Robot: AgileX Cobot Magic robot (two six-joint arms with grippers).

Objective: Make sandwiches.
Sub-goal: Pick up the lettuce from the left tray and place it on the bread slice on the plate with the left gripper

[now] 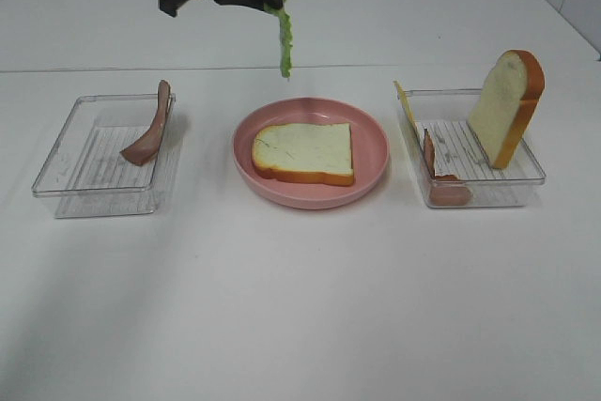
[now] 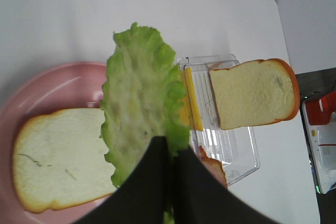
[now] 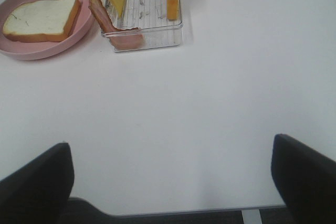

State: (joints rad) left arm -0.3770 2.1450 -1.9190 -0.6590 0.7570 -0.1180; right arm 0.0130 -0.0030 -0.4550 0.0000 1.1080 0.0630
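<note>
Fingers of my left gripper (image 2: 172, 155) are pinched shut on one end of the lettuce (image 2: 142, 103), and the leaf hangs limp below them in the air; right gripper (image 3: 173, 182) is spread wide with nothing in it, hovering over bare table (image 3: 210, 119) on the near side of the right tray (image 3: 178, 24), sandwich so far is just one bread slice (image 1: 305, 152) lying flat on the pink plate (image 1: 376, 152) with nothing on top, from the high view the leaf looks to hang over the far side of the plate, not yet over the slice's middle, other parts wait: second bread slice (image 1: 507, 105) propped upright in the right tray, cheese (image 1: 406, 110) on edge against the wall nearest the plate, bacon (image 1: 441, 180) draped at its near corner, another bacon strip (image 1: 150, 133) leaning in the left tray (image 1: 66, 166), step in hand is laying lettuce on bread: I'd centre over the slice, come down low until the free end touches, then trail the held end across so the leaf lies flat rather than folds, let go close to the bread since it's light and floppy and may cling to a pad, keep it inside the crust so later layers sit level, no brand or writing on food, plate or trays; red-and-white box (image 2: 325, 145) at the table's edge carries small print, too tiny to read
</note>
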